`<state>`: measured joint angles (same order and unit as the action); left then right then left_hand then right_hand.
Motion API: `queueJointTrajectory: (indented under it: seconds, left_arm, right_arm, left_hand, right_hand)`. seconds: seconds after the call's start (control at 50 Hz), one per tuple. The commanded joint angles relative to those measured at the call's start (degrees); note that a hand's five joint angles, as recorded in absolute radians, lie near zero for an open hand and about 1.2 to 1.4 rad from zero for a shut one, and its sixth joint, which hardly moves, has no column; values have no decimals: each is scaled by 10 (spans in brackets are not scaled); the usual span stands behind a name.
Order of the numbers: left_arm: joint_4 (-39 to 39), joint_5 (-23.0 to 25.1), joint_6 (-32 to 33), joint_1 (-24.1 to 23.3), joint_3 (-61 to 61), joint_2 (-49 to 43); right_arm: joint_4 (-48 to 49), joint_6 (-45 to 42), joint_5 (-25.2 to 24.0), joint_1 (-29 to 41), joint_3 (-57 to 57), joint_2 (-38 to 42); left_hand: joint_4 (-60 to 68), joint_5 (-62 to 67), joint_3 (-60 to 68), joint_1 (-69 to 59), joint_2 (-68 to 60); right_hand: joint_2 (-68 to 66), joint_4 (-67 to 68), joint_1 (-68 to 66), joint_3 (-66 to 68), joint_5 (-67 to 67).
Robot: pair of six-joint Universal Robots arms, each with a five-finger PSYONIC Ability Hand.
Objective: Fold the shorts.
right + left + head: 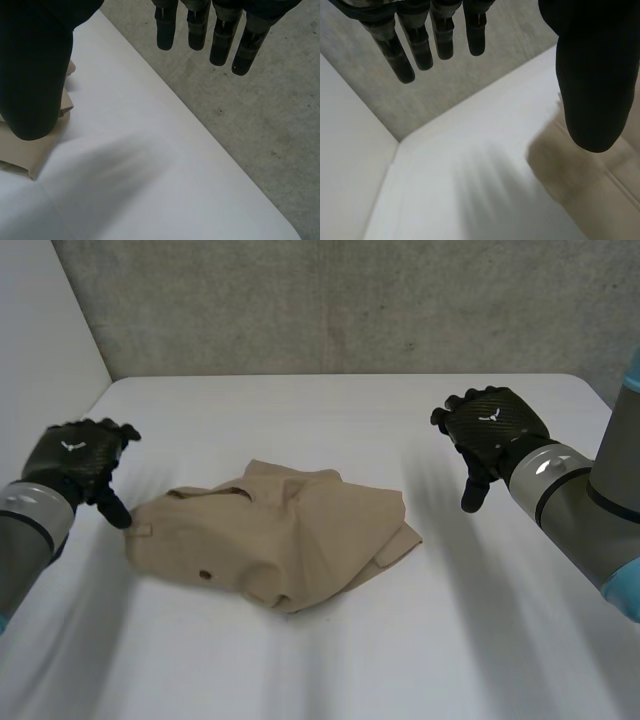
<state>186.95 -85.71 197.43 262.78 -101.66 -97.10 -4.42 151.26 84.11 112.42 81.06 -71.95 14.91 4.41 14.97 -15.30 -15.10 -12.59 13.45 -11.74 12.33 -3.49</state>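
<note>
Shorts of tan cloth (290, 535) lie rumpled on the white table (300, 410). Black left hand (75, 460) hangs just beside them, fingers relaxed and empty; black right hand (495, 425), likewise slack, is well apart.

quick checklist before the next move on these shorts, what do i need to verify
1. Left hand open and empty: ok, fingers straight.
2. Right hand open and empty: ok.
3. Shorts wholly on the table: ok, near its middle.
4. Shorts lying flat: not ok, rumpled with layers overlapping.
5. Hands at the cloth: the left is beside its edge, ok; the right is well apart from it, not ok.
</note>
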Motion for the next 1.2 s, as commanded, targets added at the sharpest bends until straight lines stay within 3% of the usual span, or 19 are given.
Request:
queueJointTrajectory:
  seconds: [0.02, 0.18, 0.44, 0.5, 0.52, 0.6, 0.66, 0.76, 0.84, 0.96, 1.02, 1.14, 1.2]
  left_arm:
    - [-6, 2, 0, -2, -9, 39]
    - [-8, 7, 2, 4, -13, 30]
    - [-38, 42, 3, 3, -5, -86]
    - [-38, 42, 4, 3, 0, -104]
    - [-33, 37, 4, 3, 6, -114]
    - [-20, 30, 4, 7, 39, -123]
    - [9, 1, 4, 12, 68, -120]
    - [121, -101, 7, 10, 151, -102]
    - [187, -104, 32, -3, 196, -78]
    - [274, -76, 47, -69, 241, -49]
    - [293, -41, 47, -132, 250, -51]
    - [283, 77, 47, -246, 226, -101]
    - [266, 113, 47, -273, 202, -121]
  right_arm:
    - [-1, -1, 0, 2, 0, 10]
    - [-1, 0, 0, 3, 0, 10]
    - [-1, -1, 0, 3, 0, 12]
    - [-1, 0, 0, 3, 0, 12]
    - [-1, -1, 0, 3, 0, 12]
    - [0, -1, 0, 3, 0, 12]
    - [1, -1, 0, 3, 0, 12]
    - [1, -1, 0, 3, 0, 13]
    - [-1, 0, 0, 3, 0, 12]
    - [-1, -1, 0, 3, 0, 10]
    - [0, 0, 1, 3, -1, 8]
    - [-1, 0, 1, -4, -6, 5]
    - [0, 0, 2, -6, -10, 1]
  left_hand:
    - [-27, -22, -27, 31, 29]
    - [-28, -23, -29, 32, 30]
    - [0, 5, -1, 4, 2]
    - [119, 124, 118, -115, -117]
    - [291, 296, 291, -287, -289]
    - [650, 655, 650, -646, -648]
    - [651, 656, 650, -647, -649]
    - [651, 656, 650, -647, -649]
    - [651, 656, 650, -647, -649]
    - [651, 656, 650, -647, -649]
    - [651, 656, 650, -647, -649]
    - [651, 656, 650, -647, -649]
    - [651, 656, 650, -647, -649]
  right_hand:
    - [26, -34, 17, -23, 35]
    - [26, -34, 17, -23, 35]
    - [26, -34, 17, -23, 35]
    - [26, -34, 17, -23, 35]
    - [26, -34, 17, -23, 35]
    - [26, -34, 17, -23, 35]
    - [26, -34, 17, -23, 35]
    - [26, -34, 17, -23, 35]
    - [26, -34, 17, -23, 35]
    - [26, -34, 17, -23, 35]
    - [26, -34, 17, -23, 35]
    - [26, -34, 17, -23, 35]
    - [26, -34, 17, -23, 35]
